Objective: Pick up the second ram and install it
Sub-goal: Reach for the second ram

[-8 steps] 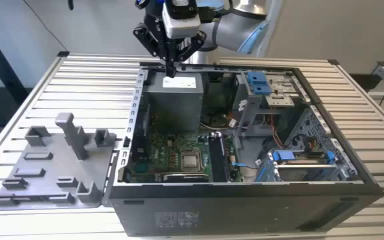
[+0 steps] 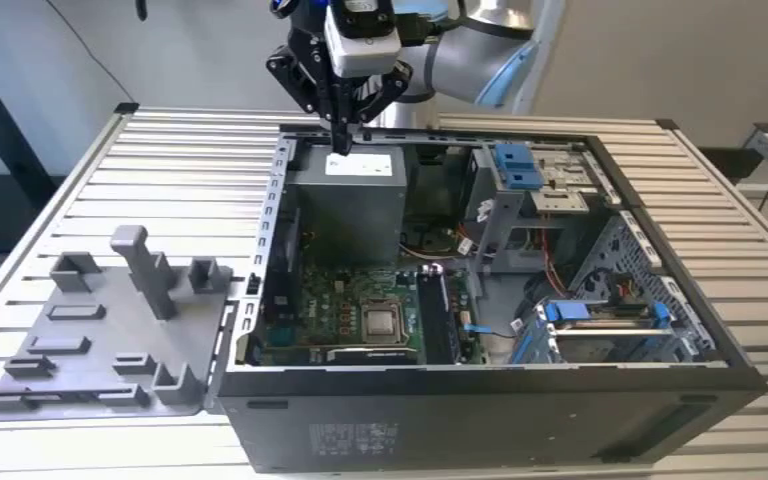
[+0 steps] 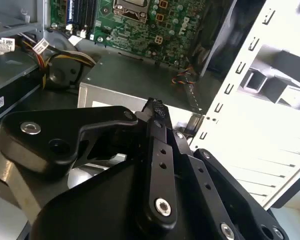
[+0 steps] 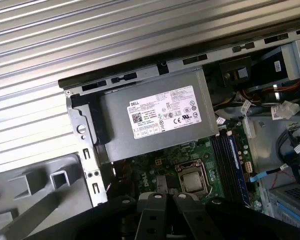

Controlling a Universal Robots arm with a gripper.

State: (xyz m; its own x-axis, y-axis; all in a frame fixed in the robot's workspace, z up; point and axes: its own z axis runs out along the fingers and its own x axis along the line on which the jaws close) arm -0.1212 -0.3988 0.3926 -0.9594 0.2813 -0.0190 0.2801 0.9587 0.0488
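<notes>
Over the power supply [image 2: 344, 210], jaws: closed together, with nothing between them that you can see.
Gripper [image 2: 341, 145]: yours hangs tips-down, near the supply's white label.
Second ram [image 4: 233, 162]: edge-on in the memory slots beside the processor socket [image 4: 192, 181] — well apart from your fingers.
Tray [image 2: 91, 350]: grey, on the slatted table [image 2: 157, 160] — at the exterior view's left of the open computer case [image 2: 491, 420].

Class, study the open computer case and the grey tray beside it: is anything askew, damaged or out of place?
Nothing stands out. The open black metal computer case lies on the ribbed metal table, the grey plastic tray sits beside it, and the hand hangs above the grey power-supply box.
</notes>
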